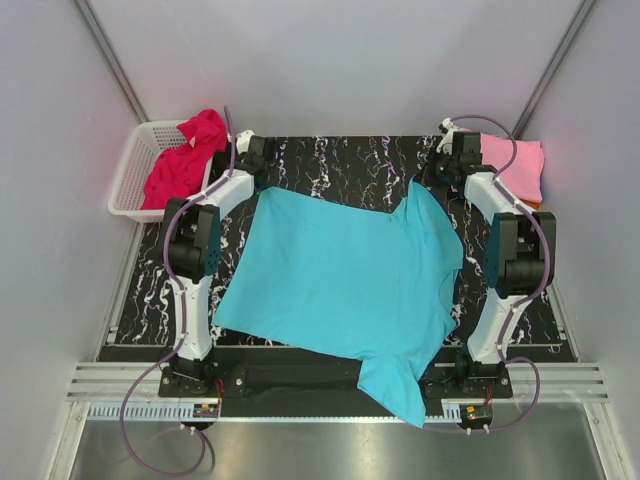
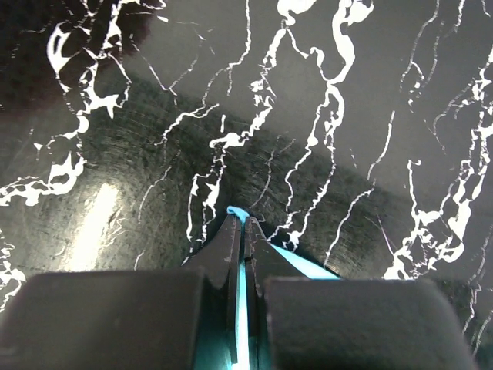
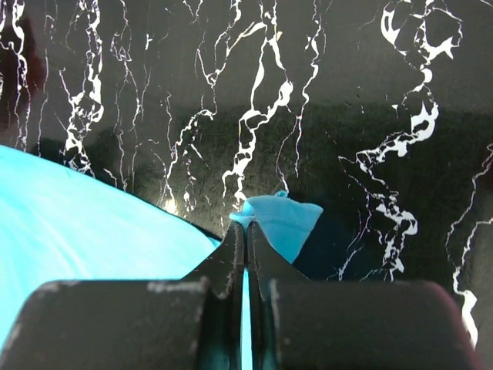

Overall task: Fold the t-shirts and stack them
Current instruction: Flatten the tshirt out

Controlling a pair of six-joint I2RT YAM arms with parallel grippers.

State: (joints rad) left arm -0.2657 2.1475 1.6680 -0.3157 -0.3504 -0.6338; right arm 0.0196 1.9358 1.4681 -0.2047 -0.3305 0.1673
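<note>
Arms stretch forward; left hand (image 2: 243,220) and right hand (image 3: 245,227) each pinch the turquoise t-shirt (image 1: 345,280).

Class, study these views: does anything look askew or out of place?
The turquoise t-shirt lies crooked, one flap drooping past the table's near edge. The magenta shirt spills over the white basket's rim.
</note>
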